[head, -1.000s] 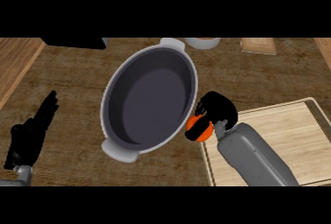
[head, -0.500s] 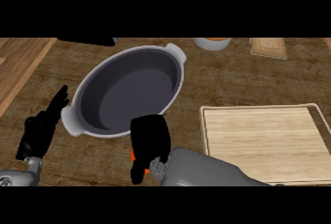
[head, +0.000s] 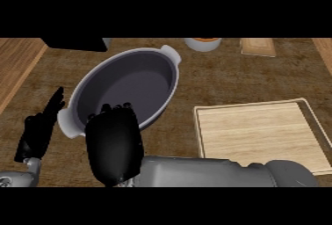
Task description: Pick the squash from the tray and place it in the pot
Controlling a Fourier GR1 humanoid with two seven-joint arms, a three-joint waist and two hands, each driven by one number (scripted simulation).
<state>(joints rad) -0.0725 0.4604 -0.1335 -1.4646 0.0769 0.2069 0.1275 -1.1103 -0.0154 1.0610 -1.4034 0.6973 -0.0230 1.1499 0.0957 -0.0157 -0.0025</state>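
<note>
Counter (head: 246,83): brown wood-grain top filling the view, with paler plank strips at both side edges.

Pot (head: 130,83): grey, oval, two handles, left of centre. Its inside is bare where it shows.

Tray (head: 259,136): pale wood, low rim, at the right, well apart from the pot. No squash lies on it.

Right forearm (head: 207,171): grey, coming in across the lower edge.

Right hand (head: 115,143): black, seen from the back, over the pot's near rim. Whether it is closed round anything cannot be told.

Squash: not in sight, most likely hidden under the right hand.

Step, as judged: the carry is at its end and the drop is due. The next move calls for the hand to go further in over the pot's hollow, then let go.

Left hand (head: 39,132): at the left edge, fingers straight and up, resting.

Far edge: black box (head: 74,44), small cup (head: 203,44), wooden block (head: 258,46).
</note>
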